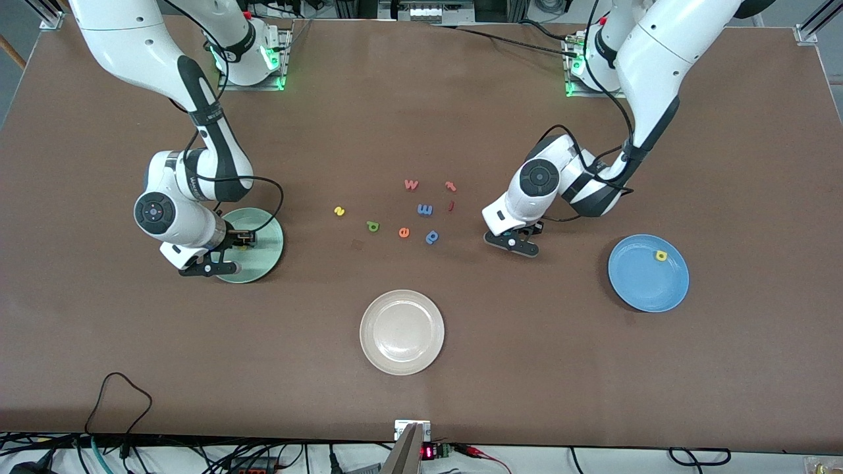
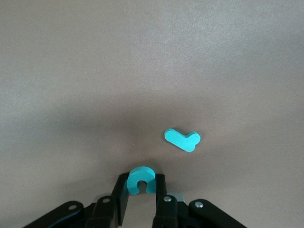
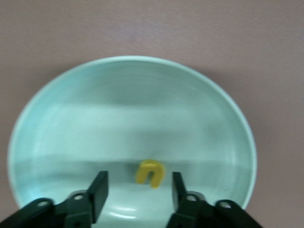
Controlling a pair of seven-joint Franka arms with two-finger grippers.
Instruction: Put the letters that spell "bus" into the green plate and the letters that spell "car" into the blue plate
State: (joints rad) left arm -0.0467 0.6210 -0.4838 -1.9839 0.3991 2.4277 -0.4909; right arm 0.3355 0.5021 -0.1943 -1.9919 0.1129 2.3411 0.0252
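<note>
My right gripper stands open just above the green plate, and a yellow u lies in the plate off its fingertips. In the front view that gripper hangs over the green plate. My left gripper is down at the table and shut on a teal c. A teal r lies flat close by. The left gripper hides both teal letters in the front view. The blue plate holds a yellow a. A yellow s and a green b lie on the table.
Loose letters lie mid-table: an orange e, a blue p, a blue m, a pink w, a pink t and a thin red one. A beige-white plate sits nearer the front camera.
</note>
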